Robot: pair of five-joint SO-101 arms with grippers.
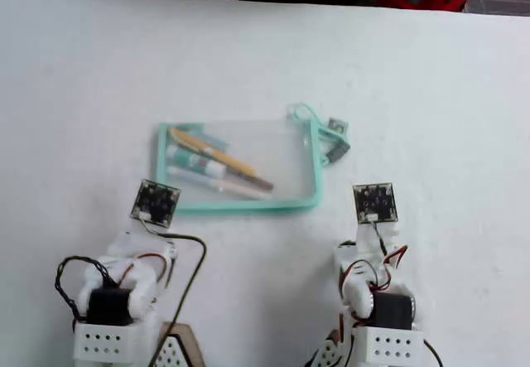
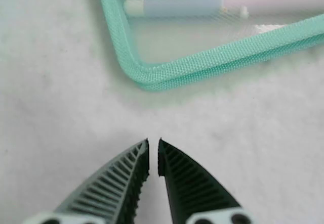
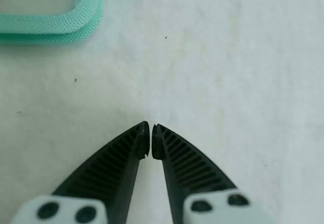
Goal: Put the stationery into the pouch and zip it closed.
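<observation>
Stationery (image 1: 217,165) inside the pouch (image 1: 248,207), flat on the table (image 1: 431,85) — 2 arms drawn up at its near edge.
Left gripper (image 2: 153,149) pinched all but closed on nothing, just off the pouch's near-left corner; right gripper (image 3: 150,132) likewise closed and empty — beside the near-right corner, not touching.

The high camera looks down from afar at my whole worktop (image 1: 431,85). Both wrist cameras sit close above it, each sharing one pouch (image 2: 202,64) corner.

A robotics lab bench: left arm (image 1: 116,292), right arm (image 1: 377,301), white table (image 1: 83,69).
</observation>
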